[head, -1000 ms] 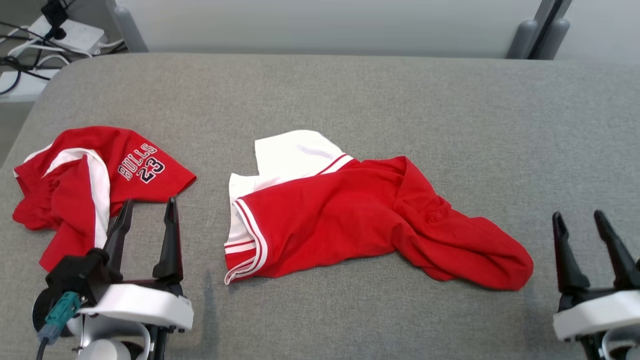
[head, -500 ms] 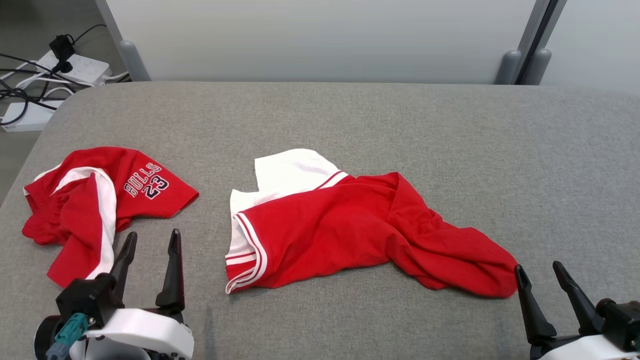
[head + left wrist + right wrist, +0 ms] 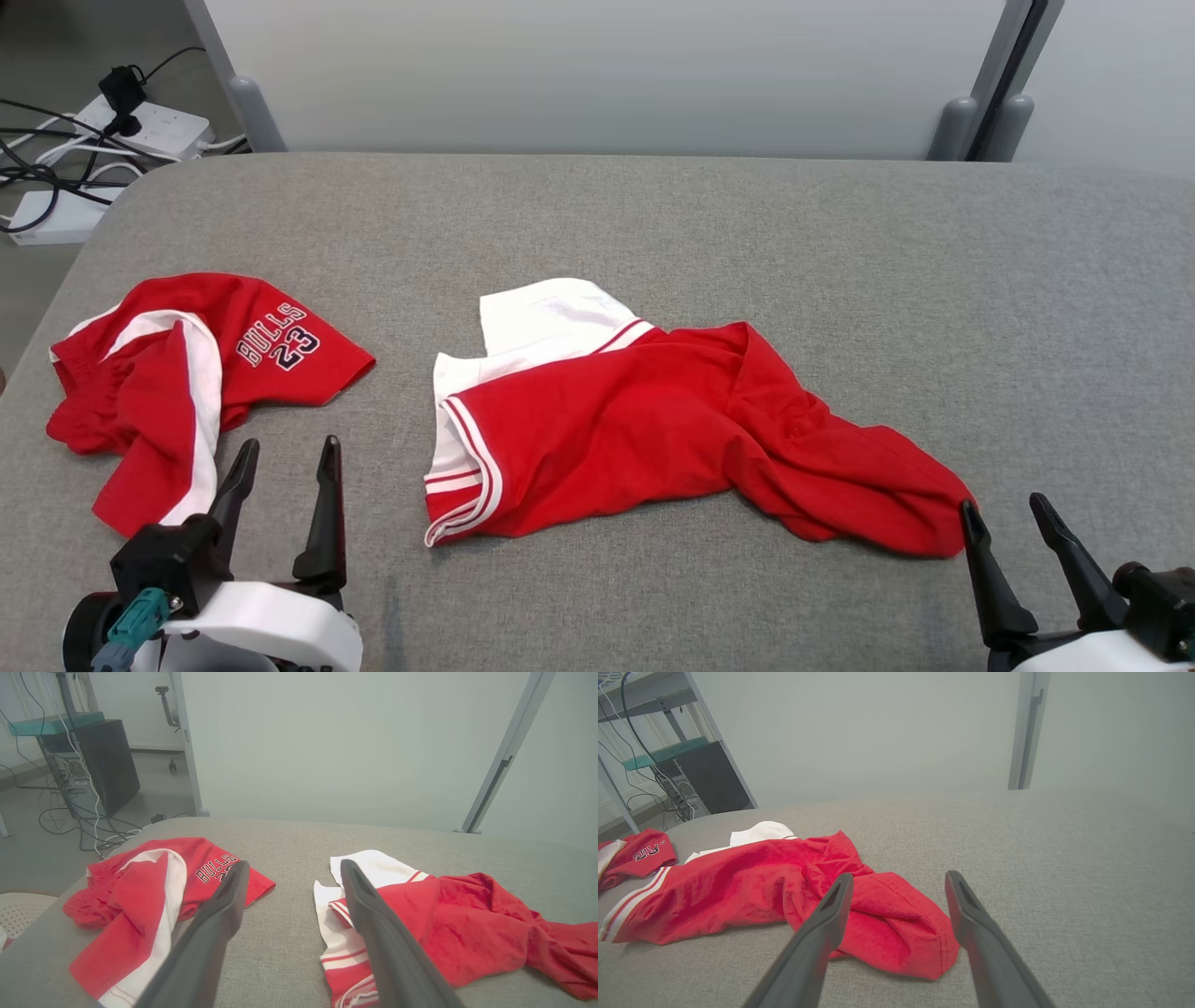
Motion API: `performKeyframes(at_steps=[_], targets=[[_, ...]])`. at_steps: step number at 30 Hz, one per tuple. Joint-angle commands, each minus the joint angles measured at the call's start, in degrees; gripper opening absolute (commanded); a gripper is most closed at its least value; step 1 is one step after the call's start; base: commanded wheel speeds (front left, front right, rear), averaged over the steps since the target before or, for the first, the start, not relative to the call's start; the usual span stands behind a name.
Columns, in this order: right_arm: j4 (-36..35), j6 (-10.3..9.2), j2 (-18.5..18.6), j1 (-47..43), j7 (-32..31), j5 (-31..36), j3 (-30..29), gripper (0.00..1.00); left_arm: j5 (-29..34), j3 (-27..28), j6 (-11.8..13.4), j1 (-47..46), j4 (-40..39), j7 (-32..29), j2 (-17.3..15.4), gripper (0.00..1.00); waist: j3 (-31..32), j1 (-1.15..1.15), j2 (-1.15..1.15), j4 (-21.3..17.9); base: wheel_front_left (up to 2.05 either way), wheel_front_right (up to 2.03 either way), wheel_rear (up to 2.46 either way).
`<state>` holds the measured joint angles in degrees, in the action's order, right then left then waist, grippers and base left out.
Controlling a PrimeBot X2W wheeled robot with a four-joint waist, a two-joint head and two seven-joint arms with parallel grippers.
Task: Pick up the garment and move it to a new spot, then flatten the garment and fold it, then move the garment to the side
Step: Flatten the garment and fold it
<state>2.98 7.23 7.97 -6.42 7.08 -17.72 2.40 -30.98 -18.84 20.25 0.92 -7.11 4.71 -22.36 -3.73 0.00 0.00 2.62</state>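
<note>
Garments: we count two; red shirt (image 3: 635, 439) between left fingers (image 3: 325, 504) and right fingers (image 3: 986, 579), Bulls shorts (image 3: 140, 392) just beside left fingers.
Fingers: both pairs apart.
Head view: we read number 23 (image 3: 299, 343).

"BULLS 23" printed on red shorts (image 3: 187, 373), tilted

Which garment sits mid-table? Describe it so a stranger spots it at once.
Start at the grey fabric-covered table and look to its middle. There lies a crumpled red jersey with white-striped trim and a white panel at its far side. Unlike the red-and-white garment to its left, it carries no "BULLS 23" lettering.
</note>
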Motion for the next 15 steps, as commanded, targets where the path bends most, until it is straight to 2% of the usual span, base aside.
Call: performKeyframes(at_steps=[1,8,10,15], targets=[[-1.3,0.25,1.4,1.7,0.3,-0.2,0.9,1.00,0.6,2.1,0.5,-2.2,-1.8,-0.1,-1.3,1.00,-0.1,0.00,0.00,0.1,0.00,0.00,0.00],[0.3,0.25,2.4,7.0,-1.4,-2.2,-0.7,1.00,0.9,2.0,0.7,-3.1,-2.5,0.2,-1.1,1.00,-2.1,0.00,0.00,0.4,0.00,0.00,0.00],[1.6,0.25,4.2,9.9,-2.5,-2.1,-0.3,1.00,0.9,1.7,0.6,-3.7,-2.7,0.4,-0.9,1.00,-3.2,0.00,0.00,0.7,0.00,0.00,0.00],[4.6,0.25,9.3,17.6,-7.0,-7.5,3.1,1.00,1.0,1.1,0.0,-5.6,-2.5,1.5,0.2,1.00,-6.7,0.00,0.00,2.2,0.00,0.00,0.00]])
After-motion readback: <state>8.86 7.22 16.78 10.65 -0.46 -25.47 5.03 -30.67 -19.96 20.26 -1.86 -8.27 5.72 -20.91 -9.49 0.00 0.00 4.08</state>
